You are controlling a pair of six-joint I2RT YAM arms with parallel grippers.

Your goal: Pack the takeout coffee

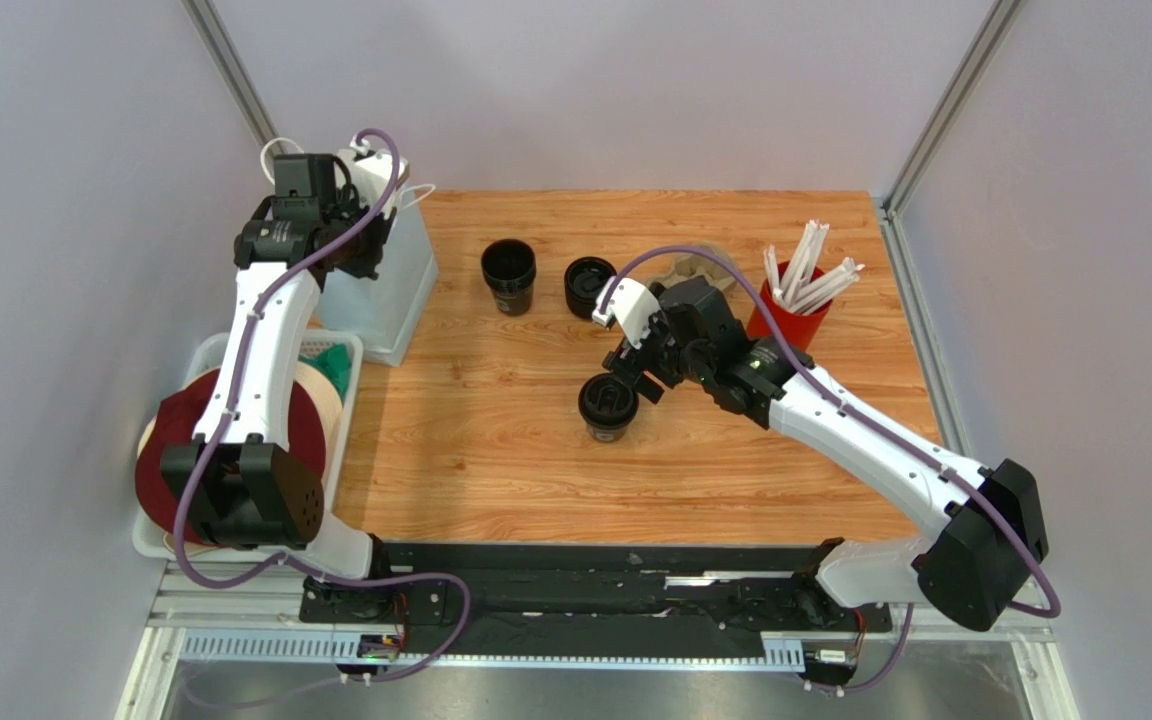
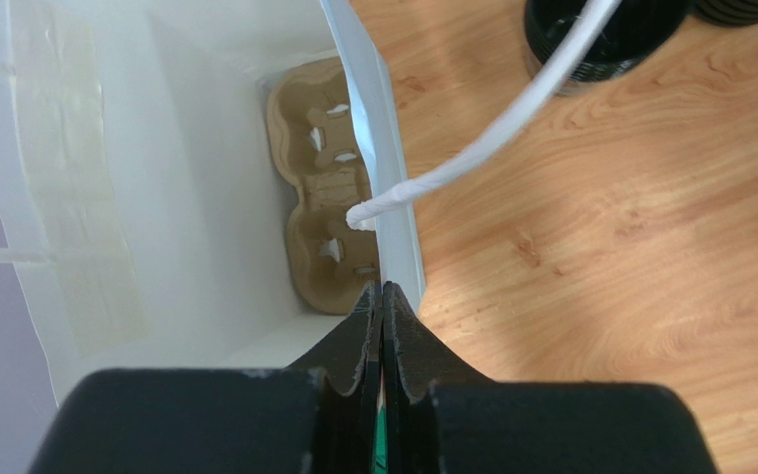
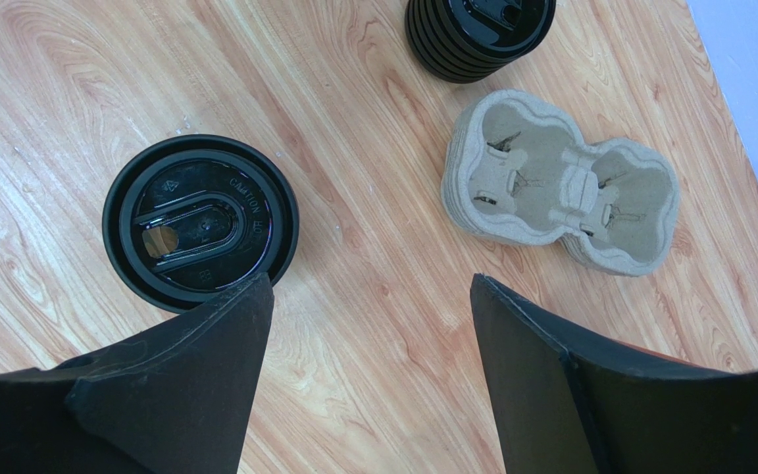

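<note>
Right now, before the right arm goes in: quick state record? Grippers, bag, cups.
left gripper: shut on the paper bag rim
paper bag: standing open, cardboard carrier at its bottom
right gripper: open, nothing between its jaws, above the table beside the lidded cup
lidded cup: upright, lid on, not in the bag
open cup: upright, no lid
lid stack: on the table
spare carriers: stacked near the lid stack
</note>
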